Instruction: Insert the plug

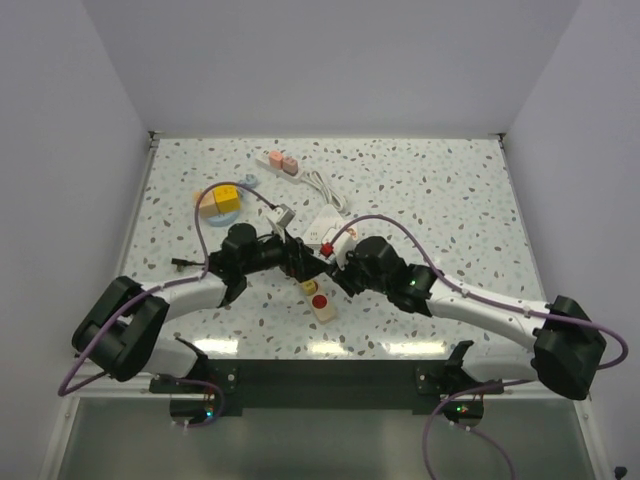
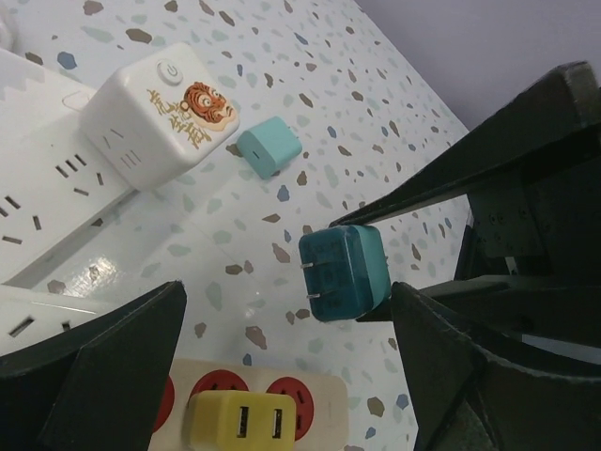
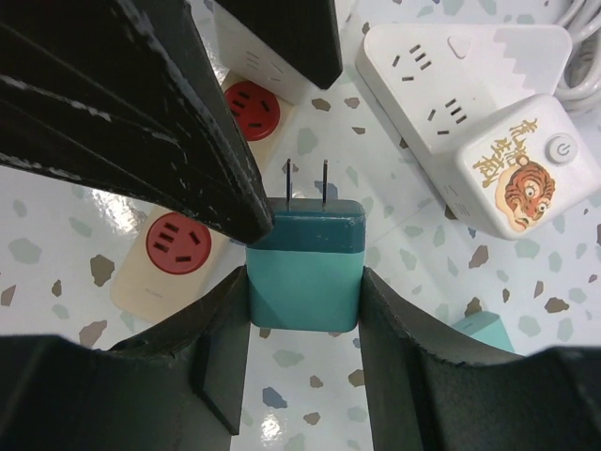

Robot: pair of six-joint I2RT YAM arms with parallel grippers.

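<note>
A two-tone teal plug [image 3: 305,272] sits between my right gripper's [image 3: 305,287] fingers, which are shut on its sides, prongs pointing away from the wrist. It hangs above the table near a cream power strip [image 3: 141,277] with red sockets [image 3: 177,243]. In the left wrist view the same plug [image 2: 343,272] hangs beyond the strip [image 2: 352,399], prongs pointing left. My left gripper [image 2: 286,301] is open and empty around that spot, one finger [image 3: 178,122] close to the plug's corner. Both grippers meet at the table's middle, left [image 1: 300,258] and right [image 1: 335,265].
A yellow USB adapter [image 2: 235,423] is plugged into the cream strip. A white power strip [image 3: 441,85] carries a white cube adapter with a tiger picture [image 3: 516,178]. A small light-teal plug [image 2: 269,150] lies on the table. A pink-buttoned strip [image 1: 280,162] and yellow block [image 1: 225,200] lie farther back.
</note>
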